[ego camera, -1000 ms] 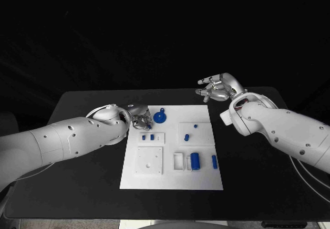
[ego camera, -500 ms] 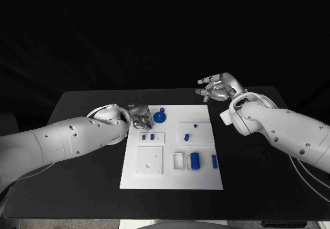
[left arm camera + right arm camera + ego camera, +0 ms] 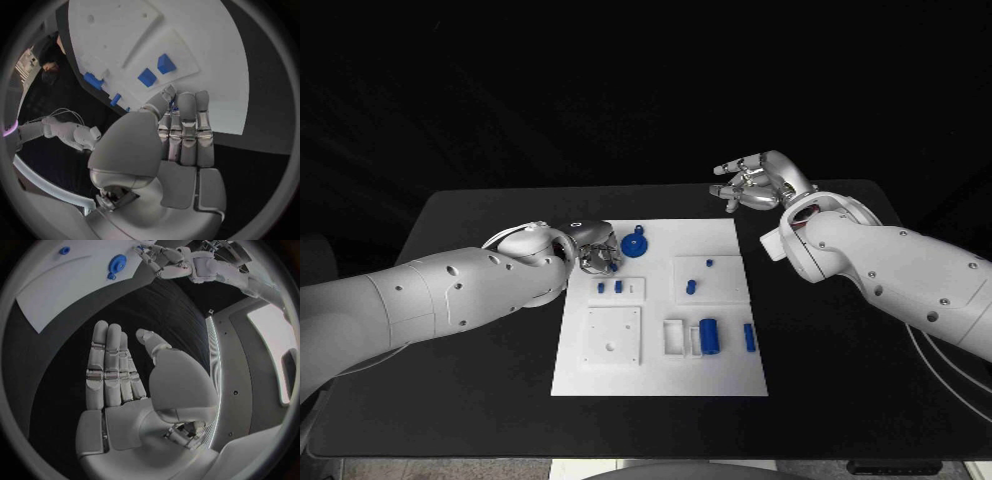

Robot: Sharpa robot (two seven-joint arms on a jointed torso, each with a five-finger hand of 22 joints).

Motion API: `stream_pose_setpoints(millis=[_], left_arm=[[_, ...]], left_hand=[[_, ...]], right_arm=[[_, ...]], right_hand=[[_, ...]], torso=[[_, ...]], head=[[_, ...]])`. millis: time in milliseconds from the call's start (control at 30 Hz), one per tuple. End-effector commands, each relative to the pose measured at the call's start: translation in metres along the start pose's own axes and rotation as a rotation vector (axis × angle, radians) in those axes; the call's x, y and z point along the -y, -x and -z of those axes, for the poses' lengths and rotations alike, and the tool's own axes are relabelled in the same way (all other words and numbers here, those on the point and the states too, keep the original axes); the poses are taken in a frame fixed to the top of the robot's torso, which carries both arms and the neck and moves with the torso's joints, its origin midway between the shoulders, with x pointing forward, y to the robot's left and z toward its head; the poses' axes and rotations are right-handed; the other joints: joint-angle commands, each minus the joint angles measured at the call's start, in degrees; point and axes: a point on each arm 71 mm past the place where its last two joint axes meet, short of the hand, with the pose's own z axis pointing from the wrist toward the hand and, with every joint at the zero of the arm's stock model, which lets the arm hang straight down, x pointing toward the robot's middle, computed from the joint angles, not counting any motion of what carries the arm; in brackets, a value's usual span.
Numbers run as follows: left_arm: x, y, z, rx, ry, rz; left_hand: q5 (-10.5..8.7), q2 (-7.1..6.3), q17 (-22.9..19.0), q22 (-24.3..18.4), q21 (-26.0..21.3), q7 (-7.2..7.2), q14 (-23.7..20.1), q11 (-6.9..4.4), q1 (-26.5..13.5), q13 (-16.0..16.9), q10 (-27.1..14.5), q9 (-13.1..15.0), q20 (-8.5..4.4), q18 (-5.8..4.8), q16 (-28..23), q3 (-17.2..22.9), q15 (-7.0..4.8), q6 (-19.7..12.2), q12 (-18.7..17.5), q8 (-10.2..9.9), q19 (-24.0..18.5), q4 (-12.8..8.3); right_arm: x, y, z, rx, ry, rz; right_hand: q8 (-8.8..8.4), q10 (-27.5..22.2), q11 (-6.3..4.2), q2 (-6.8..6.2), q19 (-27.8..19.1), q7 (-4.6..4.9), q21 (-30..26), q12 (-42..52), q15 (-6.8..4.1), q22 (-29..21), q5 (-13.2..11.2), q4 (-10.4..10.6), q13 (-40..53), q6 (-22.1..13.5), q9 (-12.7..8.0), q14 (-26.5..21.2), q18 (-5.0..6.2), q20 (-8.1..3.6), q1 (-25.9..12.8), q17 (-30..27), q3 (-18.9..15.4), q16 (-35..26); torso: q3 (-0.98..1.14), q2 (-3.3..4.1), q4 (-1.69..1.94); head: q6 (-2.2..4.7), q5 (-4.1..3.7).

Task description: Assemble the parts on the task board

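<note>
Two white arms reach over the black table (image 3: 473, 215), one from each side, with the white task board (image 3: 661, 375) lying in the middle between them. The left hand (image 3: 594, 250) hangs over the board's left edge near its far left corner; in the left wrist view its fingers (image 3: 186, 130) lie straight and pressed side by side, the thumb alongside, with a small blue part held between thumb and fingertips. Just beside that hand, near the board's far edge, lies a round blue part with a small knob (image 3: 635, 244). Nearer the middle, by the left edge, two small blue blocks (image 3: 609, 287) sit close together on a raised white square, and the left wrist view shows them just past the fingertips. Toward the right edge, another raised square carries a tiny blue peg (image 3: 710, 264) and a short blue pin (image 3: 691, 288). Close to the near edge a blue cylinder (image 3: 711, 335) lies beside the small white holders, and a slim blue bar (image 3: 749, 338) lies just beside it at the right edge. A plain white plate with small holes (image 3: 613, 336) sits by the left edge. The right hand (image 3: 754, 184) is raised over the table's far edge, just beyond the board's far right corner, palm open, fingers (image 3: 107, 367) straight and close together, holding nothing.
</note>
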Motion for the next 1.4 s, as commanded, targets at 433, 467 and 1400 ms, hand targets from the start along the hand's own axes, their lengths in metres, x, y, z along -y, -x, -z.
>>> stream_pose_setpoints(millis=[433, 467, 1400], left_arm=[[0.001, -0.015, 0.003, -0.047, -0.016, -0.022], [0.001, -0.015, 0.003, -0.044, -0.016, -0.021], [-0.019, -0.008, 0.010, 0.027, 0.041, -0.008]], left_hand=[[0.25, 0.31, 0.0, 1.4, 0.4, 0.98, 0.3, 0.79, 1.0, 0.1, -1.9, -0.2, 0.02, 0.90, -0.4, 0.2, 0.31, -2.0, 0.3, 0.2, -0.3, -0.1], [0.24, 0.27, 0.0, 1.4, 0.5, 1.09, 0.2, 0.92, 1.1, 0.1, -2.2, -0.2, 0.10, 0.96, -0.4, 0.2, 0.41, -2.6, 0.3, 0.3, -0.4, -0.2], [0.05, -4.72, -1.5, 1.4, 2.9, -0.27, -1.6, 4.68, 2.8, 0.0, -13.9, -0.3, 2.50, 3.16, -2.6, 1.2, 2.69, -16.3, 0.2, 0.2, -2.3, -1.9]], right_arm=[[0.000, -0.001, 0.000, -0.012, 0.008, 0.000], [0.000, -0.001, 0.000, -0.013, 0.008, 0.000], [0.007, -0.002, 0.004, -0.059, -0.007, 0.027]], right_hand=[[-0.16, -0.2, -0.01, 0.18, -0.1, -0.05, 0.3, 0.2, 0.10, 0.1, 0.3, -0.4, -0.1, 0.1, -0.1, 0.4, -0.60, 0.12, -0.2, 0.1, 0.0, -0.2], [-0.16, -0.2, -0.01, 0.18, -0.1, -0.05, 0.3, 0.2, 0.10, 0.1, 0.3, -0.4, -0.1, 0.1, -0.1, 0.4, -0.60, 0.12, -0.2, 0.1, 0.0, -0.2], [-0.33, -0.6, 2.32, 0.44, -7.6, 0.91, 0.1, -10.7, 2.69, -4.2, 0.1, -1.8, -9.4, -0.9, -0.2, -4.0, -0.13, 2.76, 0.0, -7.1, 1.4, -5.9]], torso=[[-0.03, 0.02, 0.00], [-0.02, 0.02, -0.01], [-0.09, -0.02, 0.00]], head=[[0.06, 0.13], [0.07, 0.14], [0.42, 0.15]])
